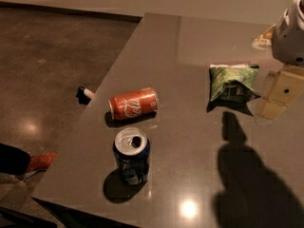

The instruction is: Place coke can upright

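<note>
The coke can [133,104] is laid sideways near the table's [190,37] left edge, with the blue can [132,156] stood just in front. Bare tabletop is left toward the gripper [278,99], parked far right by the chip bag [232,82]. It's open, not clenched.

The coke can [133,104] is glossy metal; the tabletop [180,165] is smooth and reflective. The end effector [279,98], far right, looks matt plastic.

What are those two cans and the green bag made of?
The coke can, lying on its side, and the upright blue can look like painted aluminium: glossy sides, silver ends. The green bag seems crinkly plastic film. The gripper hovers at the right edge.
</note>
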Controlling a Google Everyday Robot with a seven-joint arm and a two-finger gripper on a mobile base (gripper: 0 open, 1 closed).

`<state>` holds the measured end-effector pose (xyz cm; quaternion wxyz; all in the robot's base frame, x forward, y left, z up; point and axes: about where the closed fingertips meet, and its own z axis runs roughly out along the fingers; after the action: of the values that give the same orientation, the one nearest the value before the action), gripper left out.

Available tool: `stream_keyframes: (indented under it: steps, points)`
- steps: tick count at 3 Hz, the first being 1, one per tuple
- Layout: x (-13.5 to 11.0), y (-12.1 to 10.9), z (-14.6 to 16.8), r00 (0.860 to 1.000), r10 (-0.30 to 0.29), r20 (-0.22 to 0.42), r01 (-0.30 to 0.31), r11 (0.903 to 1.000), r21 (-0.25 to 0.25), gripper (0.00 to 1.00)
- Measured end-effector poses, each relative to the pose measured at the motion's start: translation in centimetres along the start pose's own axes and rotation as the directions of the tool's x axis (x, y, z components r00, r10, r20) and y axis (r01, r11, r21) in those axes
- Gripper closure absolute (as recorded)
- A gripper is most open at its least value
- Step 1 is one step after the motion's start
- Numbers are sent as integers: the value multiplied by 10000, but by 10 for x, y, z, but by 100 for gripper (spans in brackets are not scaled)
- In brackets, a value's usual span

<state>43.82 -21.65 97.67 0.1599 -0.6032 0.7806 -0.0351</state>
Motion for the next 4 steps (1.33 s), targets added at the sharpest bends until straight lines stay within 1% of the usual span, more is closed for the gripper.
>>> stream_keyframes:
  steps: [1,2,3,4]
  points:
    - [0,0,0,10000,0,1,0,10000,2,0]
    - [-21,-3,4,9987,-440,245,445,9988,-203,0]
    - [-52,-6,13,9928,-1081,513,1101,9932,-370,0]
    - [-98,-1,33,9761,-2070,664,2107,9760,-550,0]
